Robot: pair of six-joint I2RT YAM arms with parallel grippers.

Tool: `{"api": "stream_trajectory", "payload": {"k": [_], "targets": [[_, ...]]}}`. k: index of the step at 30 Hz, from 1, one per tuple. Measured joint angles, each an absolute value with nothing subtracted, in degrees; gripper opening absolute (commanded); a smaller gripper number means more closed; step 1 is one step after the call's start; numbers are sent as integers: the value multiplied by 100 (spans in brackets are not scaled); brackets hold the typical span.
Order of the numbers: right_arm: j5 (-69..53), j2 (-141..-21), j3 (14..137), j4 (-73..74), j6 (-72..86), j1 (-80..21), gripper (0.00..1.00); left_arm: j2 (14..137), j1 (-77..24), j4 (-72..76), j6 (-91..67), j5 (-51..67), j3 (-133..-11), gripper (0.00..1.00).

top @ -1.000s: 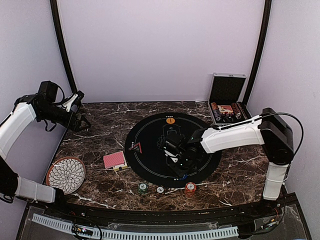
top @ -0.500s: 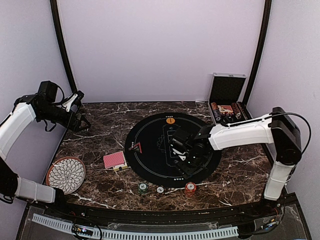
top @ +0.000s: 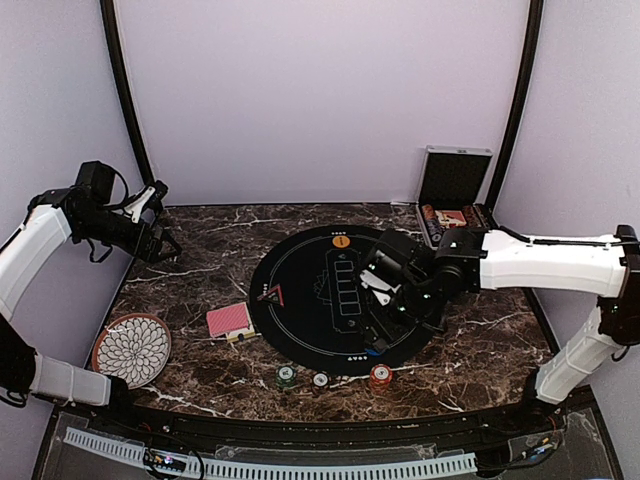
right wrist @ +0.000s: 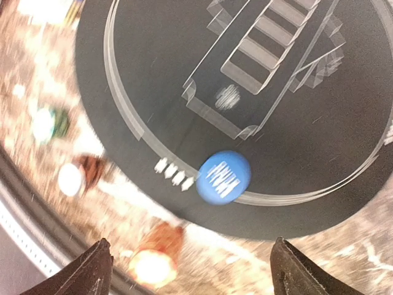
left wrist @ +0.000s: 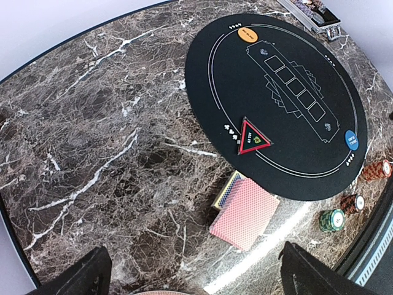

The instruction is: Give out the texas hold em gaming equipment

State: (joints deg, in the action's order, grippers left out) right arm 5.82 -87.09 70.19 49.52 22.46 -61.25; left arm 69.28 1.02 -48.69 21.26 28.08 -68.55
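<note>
Two pincers are standing open: left pincer (left wrist: 193,247) idling far left, right pincer (right wrist: 190,243) hovering over the blue disc (right wrist: 223,177) lying at the near edge of the mat (right wrist: 307,141); rising straight should avoid nudging it.

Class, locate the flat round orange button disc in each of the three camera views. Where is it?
Top external: the flat round orange button disc lies at the far edge of the black round mat.
Left wrist: top centre, on the mat's rim line.
Right wrist: not in it.
Shared landmark: the mat.
</note>
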Motion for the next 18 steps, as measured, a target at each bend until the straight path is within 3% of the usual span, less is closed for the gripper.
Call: {"api": "stream_trajectory", "payload": {"k": [12,18], "targets": [[296,-8989,6705,5127,2491,-6646,93,6928,102,-4950,2132,2808,-6855,99],[301,-9262,6626,5037,2552,-6810,86,6928,102,-4958,2152,2810,-6855,99]]}}
